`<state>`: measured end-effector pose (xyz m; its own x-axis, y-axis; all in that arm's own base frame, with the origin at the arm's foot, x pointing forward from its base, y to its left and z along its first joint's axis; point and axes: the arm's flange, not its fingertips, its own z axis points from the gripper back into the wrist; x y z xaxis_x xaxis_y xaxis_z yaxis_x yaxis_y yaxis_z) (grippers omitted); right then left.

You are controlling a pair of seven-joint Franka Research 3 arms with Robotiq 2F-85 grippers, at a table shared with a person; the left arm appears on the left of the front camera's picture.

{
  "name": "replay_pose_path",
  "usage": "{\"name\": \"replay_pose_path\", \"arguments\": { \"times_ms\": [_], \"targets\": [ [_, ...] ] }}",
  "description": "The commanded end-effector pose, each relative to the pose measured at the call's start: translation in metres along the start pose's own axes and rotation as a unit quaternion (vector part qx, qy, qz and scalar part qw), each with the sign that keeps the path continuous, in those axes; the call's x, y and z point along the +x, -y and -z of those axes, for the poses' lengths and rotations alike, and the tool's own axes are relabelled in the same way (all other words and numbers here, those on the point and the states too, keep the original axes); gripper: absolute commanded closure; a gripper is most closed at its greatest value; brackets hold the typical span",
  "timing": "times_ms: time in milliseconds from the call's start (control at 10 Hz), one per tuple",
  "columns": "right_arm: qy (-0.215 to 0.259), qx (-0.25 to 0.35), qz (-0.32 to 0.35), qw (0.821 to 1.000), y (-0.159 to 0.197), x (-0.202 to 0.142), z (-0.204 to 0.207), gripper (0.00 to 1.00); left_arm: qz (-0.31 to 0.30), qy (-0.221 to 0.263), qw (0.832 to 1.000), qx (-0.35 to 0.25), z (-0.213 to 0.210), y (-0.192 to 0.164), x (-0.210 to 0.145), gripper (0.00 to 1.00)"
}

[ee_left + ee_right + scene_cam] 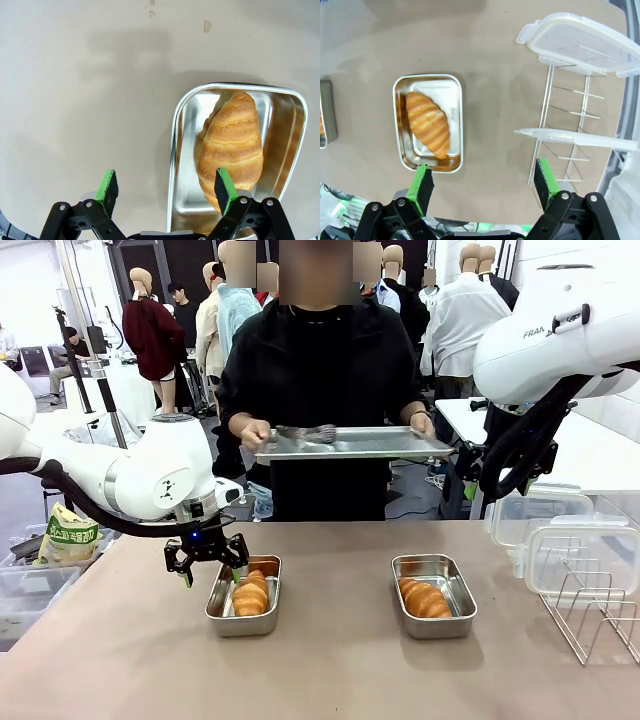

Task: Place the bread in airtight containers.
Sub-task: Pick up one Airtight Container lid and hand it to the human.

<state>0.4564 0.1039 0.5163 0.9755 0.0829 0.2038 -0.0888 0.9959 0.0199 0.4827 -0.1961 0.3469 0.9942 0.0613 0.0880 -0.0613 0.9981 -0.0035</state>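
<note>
- Left end effector (212, 570), released, straddles the left rim of a small rectangular stainless-steel pan (235, 627) holding a golden-brown ridged croissant (251, 594).
- Right end effector (482, 182), released, hangs high over bare brown desk (330, 660) beside the right pan (445, 95) and second croissant (427, 124).

Tan table (330, 670), steel pan (186, 145) beneath one fingertip of the open left gripper (165, 186), second steel pan (451, 100) ahead of the right gripper (482, 182) near one finger, wire rack (567, 112) ahead of the other finger.
</note>
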Motion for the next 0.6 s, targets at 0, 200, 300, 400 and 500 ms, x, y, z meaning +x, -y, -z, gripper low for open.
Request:
{"name": "replay_pose_path", "arguments": {
  "times_ms": [0,200,300,400,500],
  "targets": [
    [-0.001,-0.009,0.003,1.0,0.0,-0.001,0.001,0.0,0.007,-0.013,1.0,-0.009,-0.019,0.006,0.001,0.0],
    [-0.001,-0.009,0.003,1.0,0.0,-0.001,0.001,0.0,0.017,0.014,1.0,-0.015,-0.071,0.02,0.001,0.0],
    [-0.001,-0.009,0.003,1.0,0.0,-0.001,0.001,0.0,0.017,0.023,0.999,-0.014,-0.096,0.025,0.001,0.0],
    [-0.001,-0.009,0.003,1.0,0.0,-0.001,0.001,0.0,0.019,0.029,0.999,0.0,-0.119,0.028,0.001,0.0],
    [-0.001,-0.009,0.003,1.0,0.0,-0.001,0.001,0.0,0.023,0.023,0.999,0.01,-0.143,0.032,0.005,0.0]
  ]
}}
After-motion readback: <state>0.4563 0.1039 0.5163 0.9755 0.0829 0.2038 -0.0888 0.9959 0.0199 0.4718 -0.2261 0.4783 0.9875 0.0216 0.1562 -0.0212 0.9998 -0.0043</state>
